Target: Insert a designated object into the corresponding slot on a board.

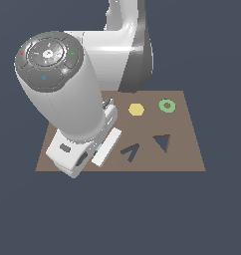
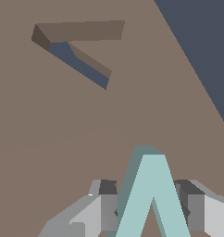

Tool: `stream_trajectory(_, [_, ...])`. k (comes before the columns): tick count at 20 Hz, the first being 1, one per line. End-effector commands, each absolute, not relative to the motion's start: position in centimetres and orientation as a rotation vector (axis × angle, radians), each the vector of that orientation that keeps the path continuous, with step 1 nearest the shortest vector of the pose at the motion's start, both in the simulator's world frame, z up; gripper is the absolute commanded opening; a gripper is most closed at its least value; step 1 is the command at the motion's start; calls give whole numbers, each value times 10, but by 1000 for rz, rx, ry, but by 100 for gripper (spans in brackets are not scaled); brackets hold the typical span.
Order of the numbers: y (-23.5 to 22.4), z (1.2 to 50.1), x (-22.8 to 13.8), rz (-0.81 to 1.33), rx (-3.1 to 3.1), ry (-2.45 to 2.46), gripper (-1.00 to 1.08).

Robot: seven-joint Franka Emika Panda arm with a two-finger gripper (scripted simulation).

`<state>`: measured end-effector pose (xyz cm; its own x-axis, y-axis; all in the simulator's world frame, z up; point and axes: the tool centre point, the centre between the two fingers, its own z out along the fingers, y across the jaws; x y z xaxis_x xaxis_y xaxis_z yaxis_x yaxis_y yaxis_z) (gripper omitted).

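Brown board (image 2: 63, 139), gripper (image 2: 151, 208) astride teal chevron (image 2: 153, 194)

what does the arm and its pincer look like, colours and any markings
The arm is glossy white with dark grey joint sections. Its round end cap is grey, ringed with small red, green and cyan dots. The pincer has a white blocky body and light grey fingers with darker grey pads. No cables show.
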<state>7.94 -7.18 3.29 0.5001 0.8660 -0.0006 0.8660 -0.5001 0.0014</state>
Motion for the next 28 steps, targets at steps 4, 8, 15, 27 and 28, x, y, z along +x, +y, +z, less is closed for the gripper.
stream_trajectory(4, [-56,35,92,1,2516,1877,-100])
stream_trajectory(8, [-41,36,99,1,2335,2097,-100])
stream_trajectory(15, [-14,37,105,1,1972,2441,-100])
stream_trajectory(27, [22,40,98,1,1442,2787,-100])
stream_trajectory(28, [24,40,97,1,1410,2803,-100])
